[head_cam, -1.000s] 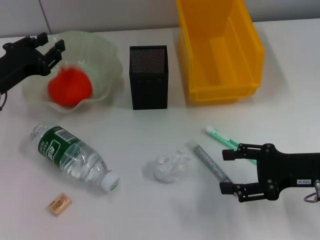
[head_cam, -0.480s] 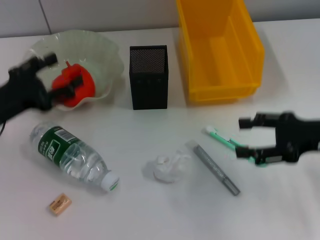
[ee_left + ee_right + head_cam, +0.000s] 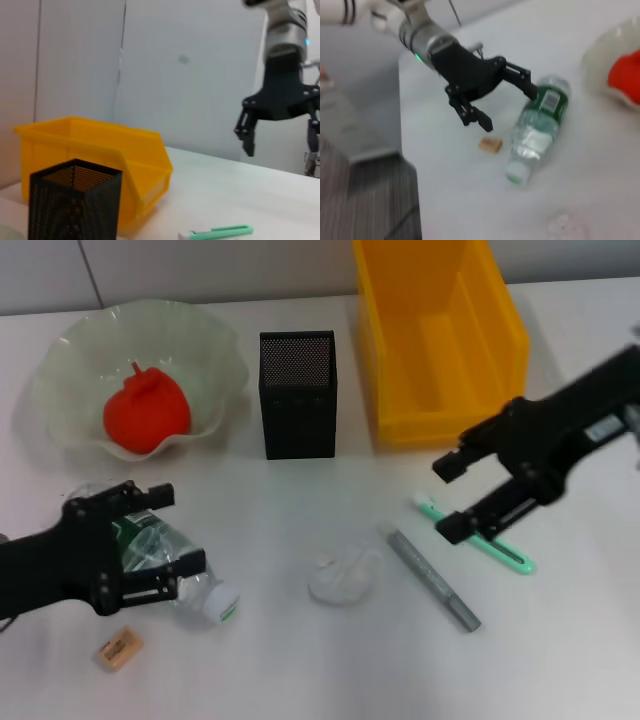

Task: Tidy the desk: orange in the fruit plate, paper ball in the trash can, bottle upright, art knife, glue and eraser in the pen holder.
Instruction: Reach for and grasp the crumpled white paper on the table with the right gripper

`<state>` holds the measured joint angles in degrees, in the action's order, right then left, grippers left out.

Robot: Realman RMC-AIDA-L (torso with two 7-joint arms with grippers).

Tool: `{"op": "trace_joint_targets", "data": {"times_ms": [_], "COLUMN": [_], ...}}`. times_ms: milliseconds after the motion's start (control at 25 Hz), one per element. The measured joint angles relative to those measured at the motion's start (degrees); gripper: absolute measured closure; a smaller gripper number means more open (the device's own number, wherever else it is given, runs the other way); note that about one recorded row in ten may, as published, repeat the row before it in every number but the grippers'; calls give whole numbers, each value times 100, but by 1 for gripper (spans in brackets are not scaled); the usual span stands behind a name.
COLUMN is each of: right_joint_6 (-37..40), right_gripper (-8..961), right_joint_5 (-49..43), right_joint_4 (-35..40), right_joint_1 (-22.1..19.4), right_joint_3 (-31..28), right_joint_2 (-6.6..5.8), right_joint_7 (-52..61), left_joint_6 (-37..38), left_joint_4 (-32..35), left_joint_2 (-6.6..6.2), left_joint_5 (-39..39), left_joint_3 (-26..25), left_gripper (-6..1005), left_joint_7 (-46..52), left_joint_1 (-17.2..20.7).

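Orange (image 3: 146,416) held in the fruit plate (image 3: 60,370).
Trash can (image 3: 440,335) and pen holder (image 3: 298,395) appear empty; left hand (image 3: 160,540), released, is above the bottle (image 3: 195,585); right hand (image 3: 450,498) spread above the worktop (image 3: 300,670).

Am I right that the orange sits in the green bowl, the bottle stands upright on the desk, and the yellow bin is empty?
Not quite: the bottle lies on its side, as the head view shows. The orange does sit in the green bowl, and the yellow bin is empty.
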<state>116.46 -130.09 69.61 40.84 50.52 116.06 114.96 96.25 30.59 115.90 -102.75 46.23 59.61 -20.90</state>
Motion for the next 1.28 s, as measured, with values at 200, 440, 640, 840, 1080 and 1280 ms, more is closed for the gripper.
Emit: {"op": "trace_joint_targets", "data": {"times_ms": [200,440,640,840,1080,1280], "right_joint_6": [-123,-656,-1164,-1903,-2488,-2894], "right_gripper": [116,116,116,116,116,116], "right_joint_5": [-455,-492,-517,-594,-653,-698], "right_joint_4": [248,352,164,-129,-312,-522], "right_joint_1": [534,546,514,514,561,595], "right_joint_3": [702,2108,2804,3533,4167,4445], "right_joint_2": [244,325,343,345,348,347], "right_joint_7": [770,1345,1555,1809,1982,2006], "left_joint_6": [-2,-2,20,15,23,22], "left_joint_4": [62,76,90,136,137,142], "left_joint_2": [96,92,85,87,79,86], "left_joint_5": [-45,-76,-79,-87,-88,-101], "left_joint_3": [-33,-18,-33,-1,0,0], "left_gripper": [131,132,132,132,133,133], "left_joint_7": [17,24,23,21,4,-20], "left_joint_1": [9,-3,-5,-23,-36,-51]}}
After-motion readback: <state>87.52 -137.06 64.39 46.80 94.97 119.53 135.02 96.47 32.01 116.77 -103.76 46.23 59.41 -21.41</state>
